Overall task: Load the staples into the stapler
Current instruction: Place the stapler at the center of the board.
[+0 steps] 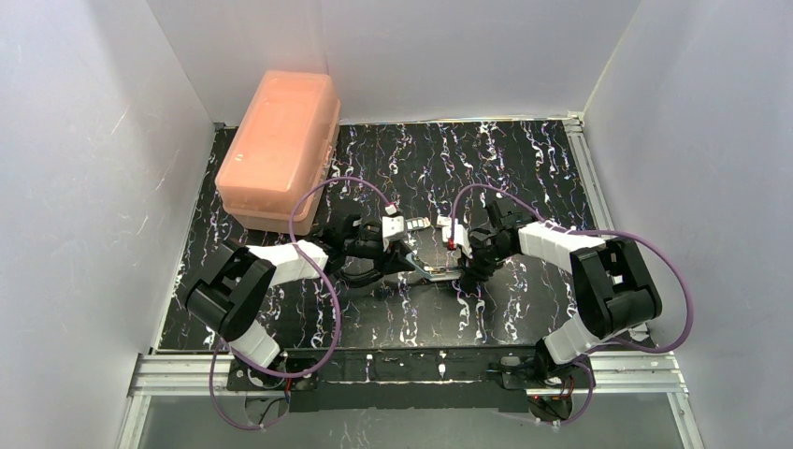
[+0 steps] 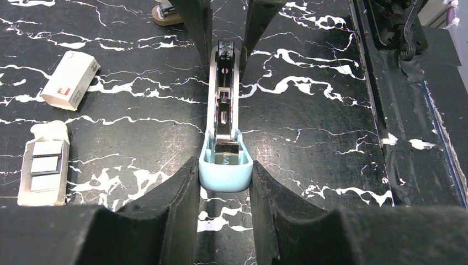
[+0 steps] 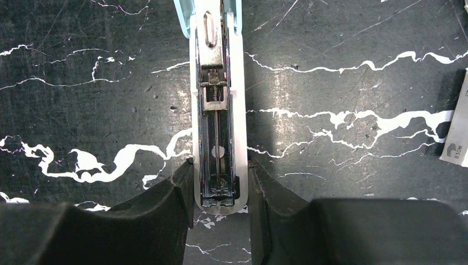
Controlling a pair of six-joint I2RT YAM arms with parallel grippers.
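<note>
Found stapler (image 2: pixel 225 118) opened flat, frame centre, long axis vertical, channel up. Saw left gripper (image 2: pixel 223 172) clamped on blue end, right gripper (image 3: pixel 221 172) clamped on metal end. Judged tan-sleeved staples (image 2: pixel 165 15), top edge left of stapler, nearer right gripper, unheld.

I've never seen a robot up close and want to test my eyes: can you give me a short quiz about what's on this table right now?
1. True or false: the stapler is folded shut.
2. The left claw and right claw each grip one end of it. Which grips the light-blue end? A) left B) right C) neither
3. Fill in: the big lidded box at the back left of the table is ____ in colour.
Key: 1 false, it lies opened out flat. 2 A. 3 peach-orange.
</note>
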